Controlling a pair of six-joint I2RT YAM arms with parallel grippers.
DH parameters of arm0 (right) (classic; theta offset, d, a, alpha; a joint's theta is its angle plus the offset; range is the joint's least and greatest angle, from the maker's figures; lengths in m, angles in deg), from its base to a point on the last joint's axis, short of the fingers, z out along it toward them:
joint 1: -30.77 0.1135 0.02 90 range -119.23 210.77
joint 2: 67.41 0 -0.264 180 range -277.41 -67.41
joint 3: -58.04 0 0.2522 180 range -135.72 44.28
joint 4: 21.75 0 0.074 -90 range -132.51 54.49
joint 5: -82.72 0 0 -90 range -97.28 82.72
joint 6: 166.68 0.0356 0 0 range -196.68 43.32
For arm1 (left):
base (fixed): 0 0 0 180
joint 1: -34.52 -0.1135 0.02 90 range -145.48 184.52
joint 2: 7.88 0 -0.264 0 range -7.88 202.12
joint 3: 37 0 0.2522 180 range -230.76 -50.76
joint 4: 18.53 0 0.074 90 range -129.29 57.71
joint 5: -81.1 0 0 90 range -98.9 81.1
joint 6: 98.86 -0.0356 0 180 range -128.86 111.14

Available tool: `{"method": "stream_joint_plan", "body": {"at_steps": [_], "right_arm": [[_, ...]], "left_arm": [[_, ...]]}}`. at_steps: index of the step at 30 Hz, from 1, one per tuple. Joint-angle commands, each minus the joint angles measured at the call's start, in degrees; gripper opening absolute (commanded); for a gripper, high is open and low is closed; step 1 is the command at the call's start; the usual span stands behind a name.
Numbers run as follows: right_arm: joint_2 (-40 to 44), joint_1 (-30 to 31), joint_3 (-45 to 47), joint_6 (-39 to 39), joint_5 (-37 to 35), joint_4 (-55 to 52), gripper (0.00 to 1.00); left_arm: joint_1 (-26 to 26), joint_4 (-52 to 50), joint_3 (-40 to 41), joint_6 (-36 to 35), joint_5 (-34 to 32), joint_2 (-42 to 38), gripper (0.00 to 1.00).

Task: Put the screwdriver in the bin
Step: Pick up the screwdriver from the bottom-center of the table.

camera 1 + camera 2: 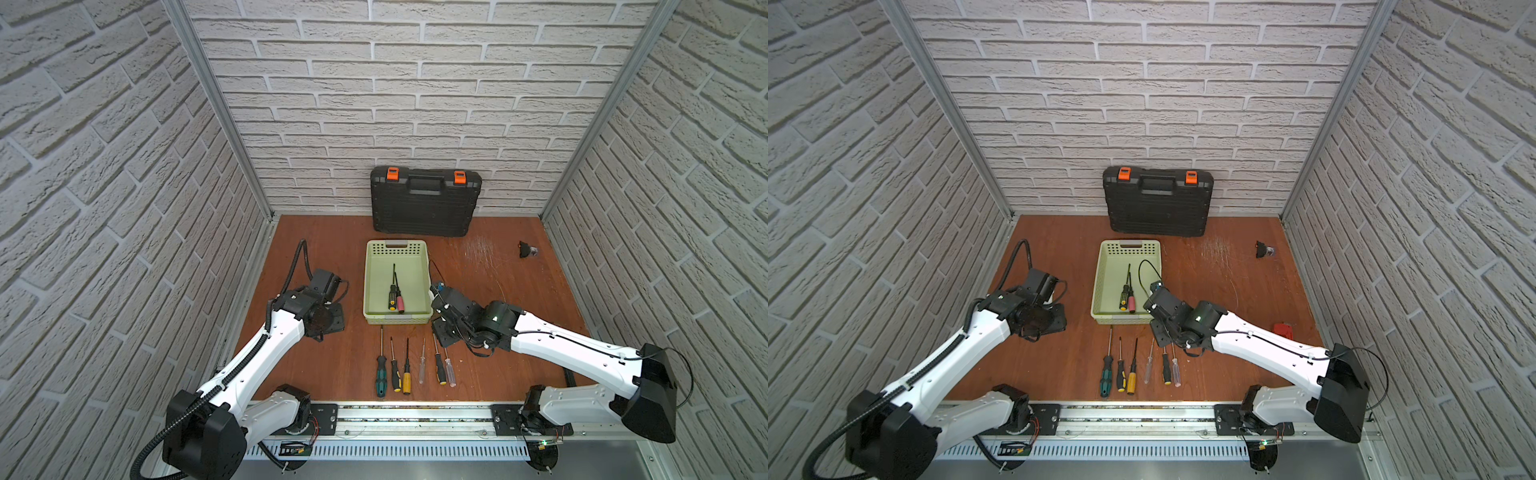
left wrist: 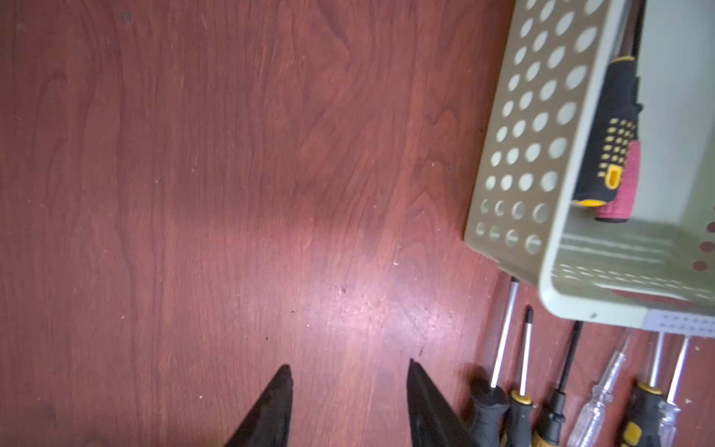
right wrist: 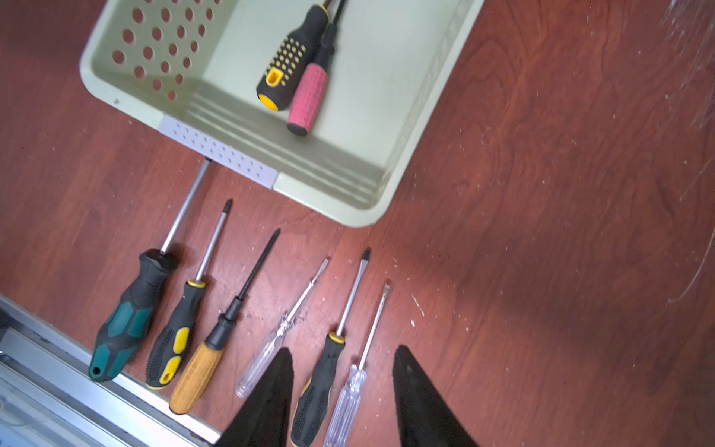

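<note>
The pale green bin (image 1: 367, 286) (image 1: 1098, 286) stands mid-table and holds two screwdrivers, one black and yellow (image 3: 288, 58), one pink-handled (image 3: 308, 96). Several more screwdrivers (image 1: 406, 376) lie in a row on the table in front of it. My right gripper (image 3: 344, 349) (image 1: 442, 332) is open beside the bin's near right corner. It hangs over the row's right end, where a black-and-yellow handle (image 3: 315, 391) and a clear handle (image 3: 348, 398) show between its fingers. My left gripper (image 2: 349, 364) (image 1: 322, 320) is open over bare wood left of the bin (image 2: 522, 127), holding nothing.
A black toolcase (image 1: 424, 201) with orange latches leans against the back wall. A small black object (image 1: 527, 249) lies at the far right, and a red item (image 1: 1283, 329) shows behind my right arm. A metal rail (image 1: 415, 415) runs along the front edge.
</note>
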Motion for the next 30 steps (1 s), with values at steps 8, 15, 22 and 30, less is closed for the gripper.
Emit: {"method": "stream_joint_plan", "body": {"at_steps": [8, 15, 22, 30], "right_arm": [[0.4, 4.7, 3.8, 13.9, 0.9, -7.8, 0.45], [0.9, 4.7, 8.2, 16.6, 2.6, -7.3, 0.43], [-1.2, 4.7, 9.6, 17.1, 5.5, -4.2, 0.4], [-3.5, 4.7, 13.4, 18.5, 8.1, 1.0, 0.38]], "left_arm": [[-0.6, 5.1, 3.6, 4.1, -2.0, -1.8, 0.5], [-0.6, 6.4, 5.7, 5.2, -1.4, -2.1, 0.5], [-0.6, 6.1, 3.9, 4.3, -1.2, 0.0, 0.5], [-0.8, 4.3, 3.8, 4.0, -1.0, 0.6, 0.5]]}}
